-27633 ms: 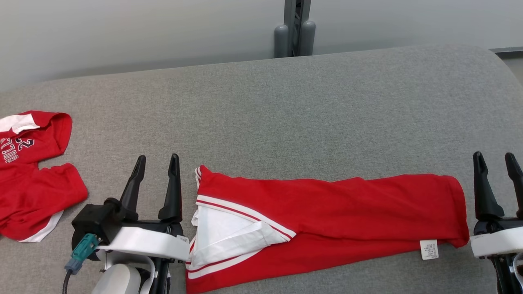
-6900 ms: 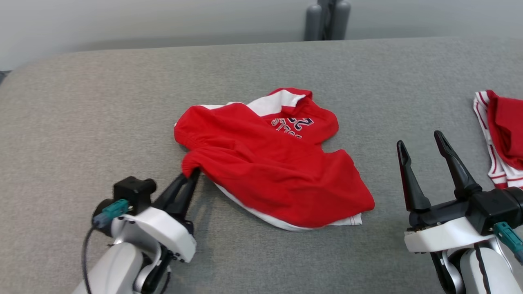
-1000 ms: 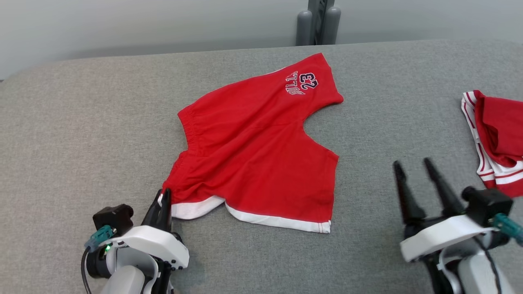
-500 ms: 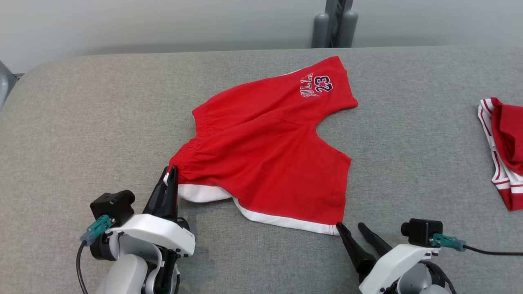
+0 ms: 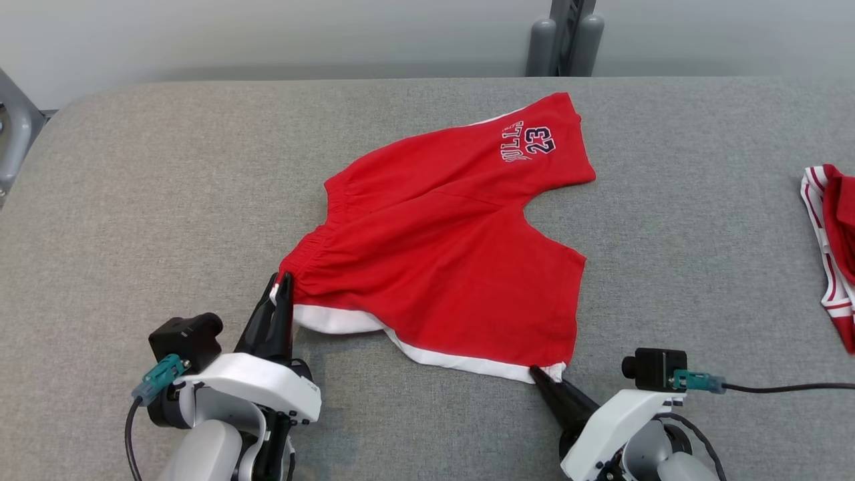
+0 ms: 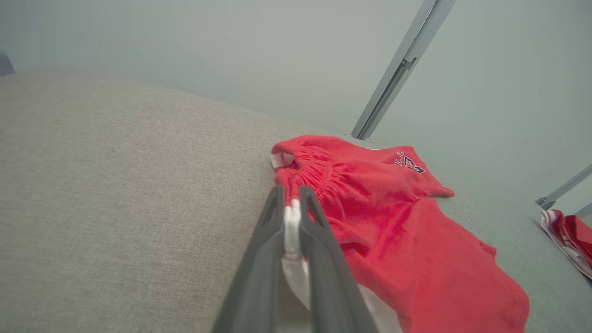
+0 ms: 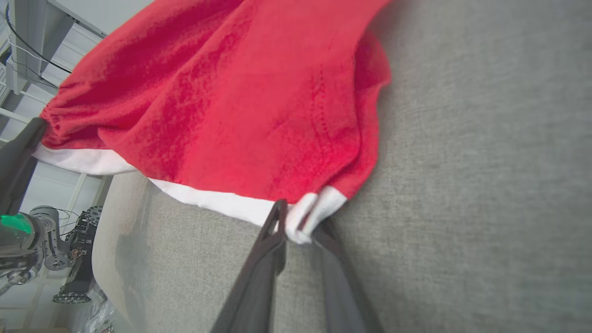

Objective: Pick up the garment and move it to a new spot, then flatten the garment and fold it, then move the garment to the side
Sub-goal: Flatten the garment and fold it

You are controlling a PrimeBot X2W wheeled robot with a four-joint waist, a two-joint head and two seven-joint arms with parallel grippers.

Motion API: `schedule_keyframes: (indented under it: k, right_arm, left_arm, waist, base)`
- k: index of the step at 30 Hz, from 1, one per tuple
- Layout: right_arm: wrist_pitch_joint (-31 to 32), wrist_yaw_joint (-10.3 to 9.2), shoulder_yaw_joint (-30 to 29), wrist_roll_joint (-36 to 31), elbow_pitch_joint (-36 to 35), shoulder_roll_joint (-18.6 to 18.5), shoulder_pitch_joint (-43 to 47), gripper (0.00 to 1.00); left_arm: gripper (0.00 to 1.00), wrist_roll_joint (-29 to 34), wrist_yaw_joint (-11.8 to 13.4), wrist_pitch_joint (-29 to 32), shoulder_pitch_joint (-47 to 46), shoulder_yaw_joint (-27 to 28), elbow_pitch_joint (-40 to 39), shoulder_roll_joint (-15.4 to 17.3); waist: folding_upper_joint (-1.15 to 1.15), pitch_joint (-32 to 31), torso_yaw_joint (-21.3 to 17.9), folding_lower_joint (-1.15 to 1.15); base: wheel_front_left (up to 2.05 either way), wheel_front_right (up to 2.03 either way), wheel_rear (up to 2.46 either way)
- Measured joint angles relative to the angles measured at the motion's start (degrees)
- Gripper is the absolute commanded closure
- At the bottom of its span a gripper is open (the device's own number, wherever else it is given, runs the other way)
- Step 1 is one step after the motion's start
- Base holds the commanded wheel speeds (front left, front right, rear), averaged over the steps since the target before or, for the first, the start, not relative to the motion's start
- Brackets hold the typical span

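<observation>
The garment (image 5: 441,267) is a pair of red shorts with white trim and a "23" print, spread on the grey padded surface (image 5: 167,167). My left gripper (image 5: 280,284) is shut on the white edge at the near left corner, and the cloth (image 6: 393,231) is pinched between its fingers (image 6: 291,194). My right gripper (image 5: 538,374) sits at the near right corner of the white hem. In the right wrist view the hem of the shorts (image 7: 231,92) is bunched between the two dark fingers of that gripper (image 7: 300,222), which are closing on it.
A second red and white garment (image 5: 838,247) lies at the right edge of the surface (image 6: 566,236). A grey metal post (image 5: 568,33) stands behind the far edge. The surface's rounded left end is near a grey frame (image 5: 13,127).
My right gripper has moved in from the right to the shorts' near right hem corner and is closing on it. The left gripper keeps its hold. The head view has shifted slightly.
</observation>
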Motion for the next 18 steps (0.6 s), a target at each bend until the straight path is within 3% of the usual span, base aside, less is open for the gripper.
schedule_keyframes:
  k: [5, 13, 18]
  right_arm:
    - [-2.8, 0.0, -1.1, -0.5, 0.5, -0.6, -0.1, 1.0]
    - [-4.5, 0.01, -6.1, -1.0, -2.3, -6.9, 0.7, 1.0]
    - [-3.4, 0.08, -7.2, -1.8, -4.5, -8.6, 2.9, 1.0]
  left_arm:
    - [1.0, -0.1, 0.3, 0.1, 0.7, 0.1, 0.2, 0.6]
    - [1.0, -0.1, 0.5, 2.0, 2.5, -1.1, 0.6, 1.9]
    - [1.0, 0.0, 0.6, 4.2, 4.9, -2.3, 0.6, 2.5]
  waist:
    - [0.0, -0.7, -0.2, 0.0]
    - [0.0, -2.7, -1.8, 0.0]
    - [0.0, -4.0, -2.7, 0.0]
  base:
    - [0.0, 0.0, 0.0]
    - [0.0, 0.0, 0.0]
    - [0.0, 0.0, 0.0]
